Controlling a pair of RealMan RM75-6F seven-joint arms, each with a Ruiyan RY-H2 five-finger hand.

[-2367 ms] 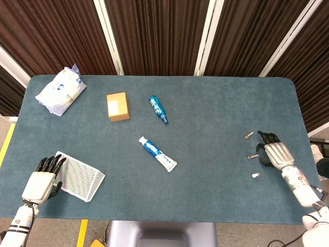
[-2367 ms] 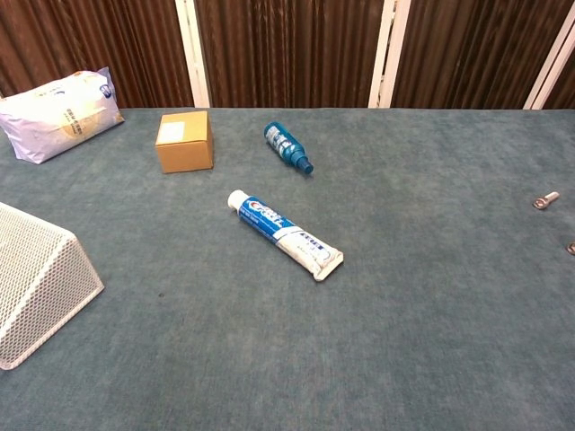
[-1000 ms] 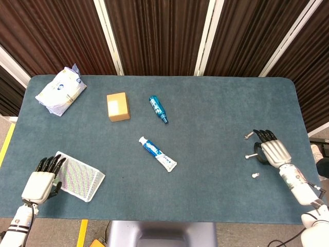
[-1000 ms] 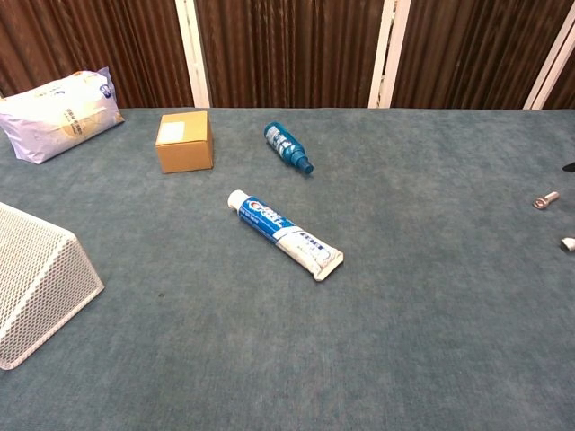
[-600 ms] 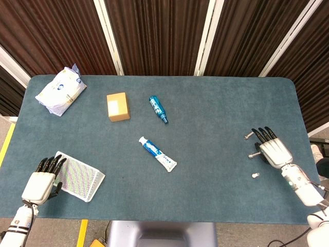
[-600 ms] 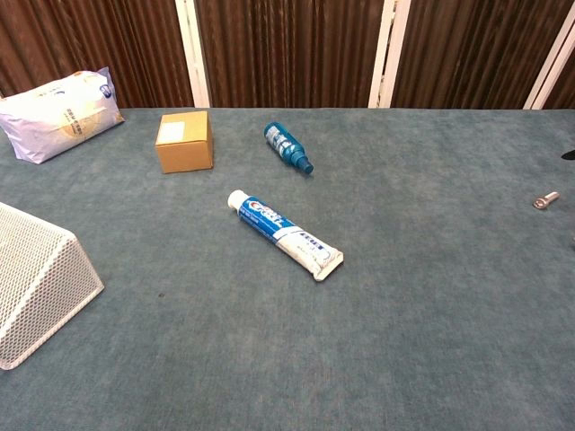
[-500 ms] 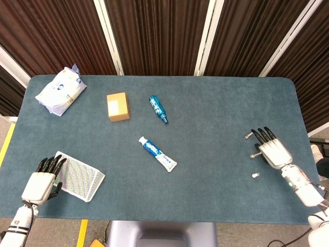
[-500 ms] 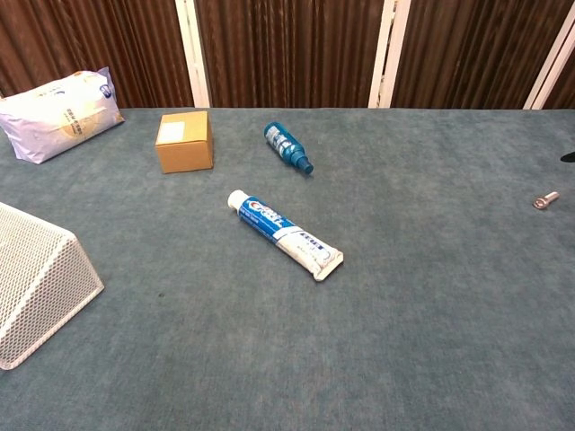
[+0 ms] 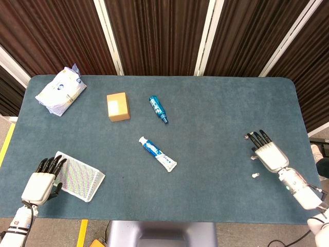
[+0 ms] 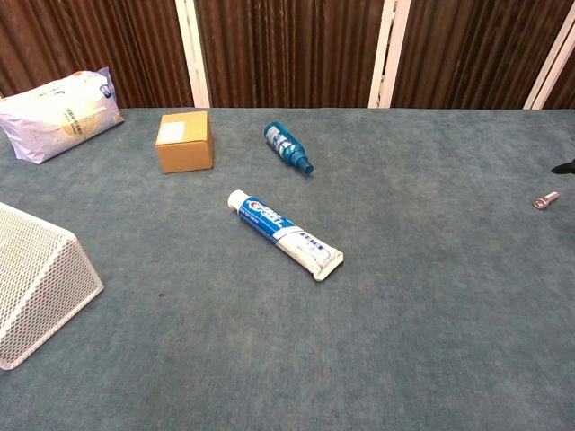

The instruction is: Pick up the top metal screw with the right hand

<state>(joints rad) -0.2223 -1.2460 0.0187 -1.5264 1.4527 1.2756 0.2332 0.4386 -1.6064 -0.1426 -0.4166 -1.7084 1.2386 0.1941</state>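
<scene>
Screws numbered three at the right of the head view, though only parts showed: the top metal screw (image 9: 246,137) lay at the right hand's fingertips, its head peeking out at their left; a second screw (image 9: 253,157) sat just left of the palm, and a small white one (image 9: 254,175) lay apart below it. In the chest view the top screw (image 10: 544,200) rested alone on the cloth near the right edge.

Going from the left: one left hand (image 9: 42,180) lay at the lower left, fingers straight and close together, holding nothing, just beside one white mesh basket (image 9: 79,176) turned on its side. One white plastic-wrapped pack (image 9: 60,91) sat at the upper left. One small cardboard box (image 9: 118,106) came next, then one blue bottle (image 9: 158,108) lying down, then one blue-and-white toothpaste tube (image 9: 157,153) near the middle, all well apart on the blue-grey table (image 9: 205,113).

One right hand (image 9: 267,150) hovered palm-down at the right, fingers extended and slightly fanned over the top screw; whether they touched it could not be told.
</scene>
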